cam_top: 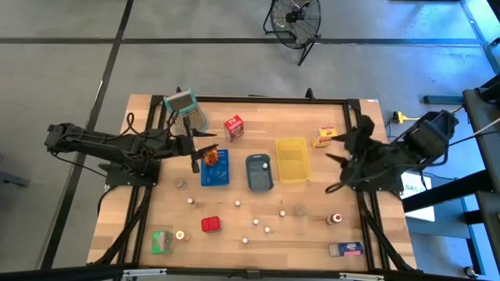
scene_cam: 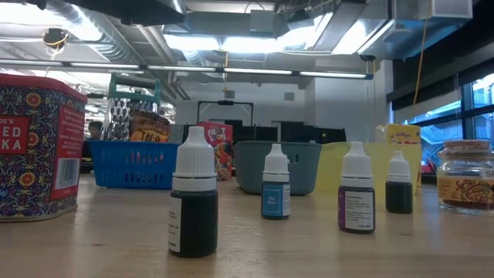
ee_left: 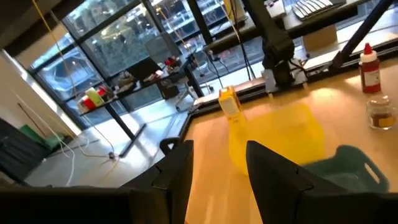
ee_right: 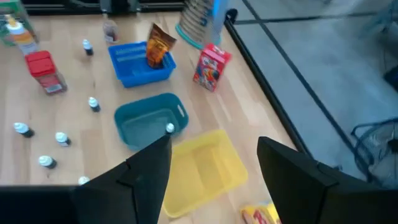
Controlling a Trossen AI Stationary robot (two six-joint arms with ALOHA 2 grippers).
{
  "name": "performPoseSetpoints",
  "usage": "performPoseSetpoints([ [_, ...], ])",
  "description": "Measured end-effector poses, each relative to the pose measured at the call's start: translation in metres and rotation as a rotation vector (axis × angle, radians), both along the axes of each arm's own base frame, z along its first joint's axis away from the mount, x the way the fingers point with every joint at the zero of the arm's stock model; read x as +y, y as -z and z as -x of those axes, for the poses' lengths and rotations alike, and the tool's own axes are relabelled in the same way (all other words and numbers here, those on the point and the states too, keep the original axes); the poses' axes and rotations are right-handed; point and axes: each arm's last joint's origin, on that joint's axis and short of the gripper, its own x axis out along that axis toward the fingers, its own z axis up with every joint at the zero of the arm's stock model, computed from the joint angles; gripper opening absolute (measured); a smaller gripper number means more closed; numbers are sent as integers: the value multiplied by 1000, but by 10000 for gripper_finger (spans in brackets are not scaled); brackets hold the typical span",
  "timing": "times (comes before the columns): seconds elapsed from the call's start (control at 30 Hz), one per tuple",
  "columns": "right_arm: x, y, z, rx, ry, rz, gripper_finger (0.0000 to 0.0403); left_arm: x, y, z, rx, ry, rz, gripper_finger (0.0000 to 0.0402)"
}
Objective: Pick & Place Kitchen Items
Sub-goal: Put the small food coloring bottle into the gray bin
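Wooden table [cam_top: 234, 234] on a grey floor, a fan [cam_top: 295, 19] standing beyond its far edge. Left gripper [cam_top: 205, 151] hovers at the blue tray [cam_top: 216, 173], fingers apart with nothing between them; the brown packet [cam_top: 211, 158] sits in that tray well below its fingertips. Just behind this gripper lies the green-rimmed metal grater [cam_top: 186, 109], and the red carton [cam_top: 233, 127] stands a little further off beside it. Right gripper [cam_top: 336, 160] hangs over the table's right side, fingers spread, empty; the yellow tray [cam_top: 292, 160] is just in front of it, the grey-blue tray [cam_top: 258, 172] beyond that with one white-capped bottle [cam_top: 264, 166] inside. Yellow carton [cam_top: 324, 137] sits close to the right gripper's far side. Well away from both grippers, near the front edge: red tin [cam_top: 210, 225], green carton [cam_top: 162, 241], blue carton [cam_top: 345, 250], small jar [cam_top: 335, 219], and scattered white-capped dropper bottles [cam_top: 237, 204].
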Motion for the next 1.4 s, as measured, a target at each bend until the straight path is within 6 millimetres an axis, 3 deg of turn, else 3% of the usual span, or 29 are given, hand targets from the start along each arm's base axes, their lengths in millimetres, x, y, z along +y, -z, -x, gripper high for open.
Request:
performPoseSetpoints([
  [0.1, -9, 17, 11, -17, 36, -27, 240, 1, -3, 0, -31, -32, -6, 143],
  [0.2, -6, 37, 5, -145, 54, -37, 240, 2, -3, 1, -25, -63, -9, 143],
  [0.37, 2, 70, -8, -208, -19, 70, 240, 13, -1, 1, -7, -134, 8, 143],
  [0.57, 4, 113, -12, -269, 94, 224, 240, 27, -15, 3, 14, -233, 178, 143],
  [0.7, 3, 132, -12, -256, 121, 289, 240, 29, -20, 1, 45, -336, 94, 143],
  [0.87, 2, 135, -12, -265, 142, 315, 240, 24, -40, 1, 71, -352, 130, 143],
  [1.07, 3, 136, -13, -256, 129, 299, 240, 7, -48, 17, 303, -438, 193, 143],
  [1.4, 5, 134, -15, -280, 128, 270, 240, -22, -62, 38, 348, -215, 575, 143],
])
